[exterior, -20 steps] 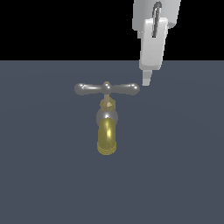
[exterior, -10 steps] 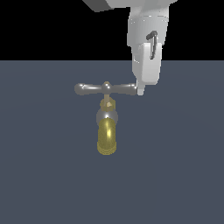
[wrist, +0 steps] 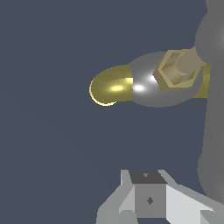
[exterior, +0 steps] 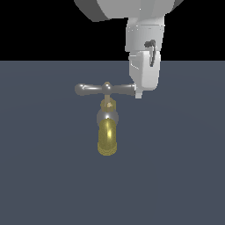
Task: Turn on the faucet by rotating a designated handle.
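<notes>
The faucet (exterior: 107, 132) stands on the dark grey floor, its yellow-brass spout (wrist: 111, 85) curving out from a silver collar (wrist: 146, 87). The handle (exterior: 105, 89) is a silver crossbar lying level across the top. In the wrist view the handle (wrist: 214, 131) is a blurred grey bar close to the camera. My gripper (exterior: 139, 93) hangs tip down at the end of the handle's arm on the exterior view's right, touching or nearly touching its knob. The gripper (wrist: 148, 183) has its fingers together with nothing held between them.
The flat dark grey floor (exterior: 184, 176) spreads all around the faucet. The white arm body (exterior: 132, 11) reaches in from above, over the handle's end on the exterior view's right. Nothing else stands in view.
My gripper has come down and shifted toward the exterior view's left, from above the handle's end to level with it. The handle looks much as before.
</notes>
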Robot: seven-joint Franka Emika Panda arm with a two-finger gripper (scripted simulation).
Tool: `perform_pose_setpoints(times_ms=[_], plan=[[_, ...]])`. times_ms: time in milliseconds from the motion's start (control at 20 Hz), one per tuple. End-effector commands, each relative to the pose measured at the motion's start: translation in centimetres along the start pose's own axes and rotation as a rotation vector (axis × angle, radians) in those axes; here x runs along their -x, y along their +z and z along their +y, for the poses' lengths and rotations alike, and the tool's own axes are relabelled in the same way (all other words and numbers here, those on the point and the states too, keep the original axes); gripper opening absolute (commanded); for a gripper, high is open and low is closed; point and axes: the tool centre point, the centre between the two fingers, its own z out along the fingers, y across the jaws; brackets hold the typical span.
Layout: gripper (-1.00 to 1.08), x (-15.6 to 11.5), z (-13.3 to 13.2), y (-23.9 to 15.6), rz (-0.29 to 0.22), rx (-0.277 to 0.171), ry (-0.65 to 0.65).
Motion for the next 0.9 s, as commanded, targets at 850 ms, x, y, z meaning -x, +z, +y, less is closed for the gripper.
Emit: perform_pose_setpoints(times_ms=[850], plan=[[-1.0, 0.5, 4.0, 0.0, 0.001, 0.0, -0.003]])
